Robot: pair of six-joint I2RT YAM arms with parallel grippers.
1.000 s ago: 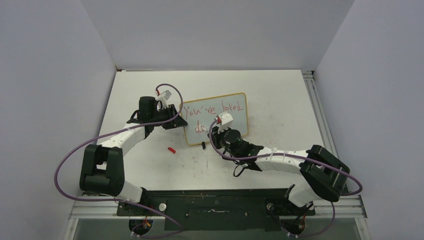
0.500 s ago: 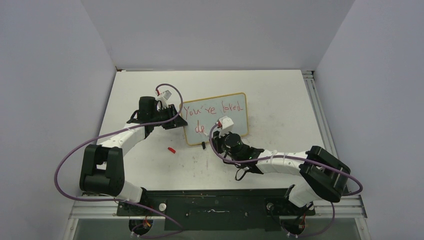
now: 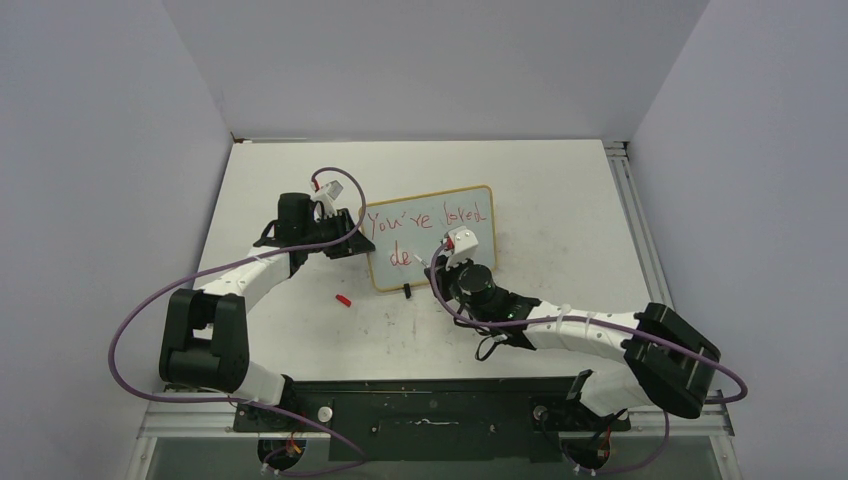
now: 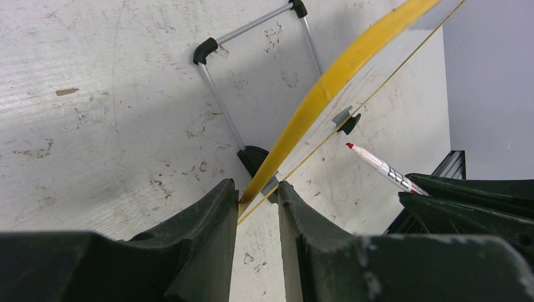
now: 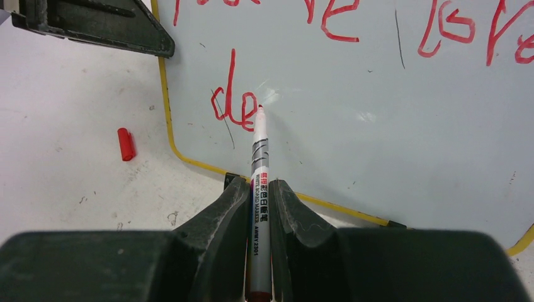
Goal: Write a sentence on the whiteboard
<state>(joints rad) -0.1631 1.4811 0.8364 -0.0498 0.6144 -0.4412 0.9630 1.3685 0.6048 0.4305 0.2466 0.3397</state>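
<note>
The sentence is in red on the board: a top line reading "You're loved" and, below it, only "de". The board stands tilted back on the tabletop, straight ahead of the right jaws, with its left edge between the left jaws.

The right jaws are clenched on a marker. They grip the barrel low down, so most of it sticks out ahead of them. Its red tip hovers a little off the board just right of the "e", directly ahead of the jaws. The board's lower yellow frame edge passes right in front of these jaws, under the marker.

The left jaws are clamped on the board's left frame edge, one on each face, and the yellow edge runs up and away from between them. Behind the board, ahead and to the left of these jaws, its wire stand rests on the tabletop on black feet. In the left wrist view the marker tip shows to their right, on the written side.

A red cap lies on the tabletop ahead and to the left of the right jaws, near the board's lower left corner but apart from it.
</note>
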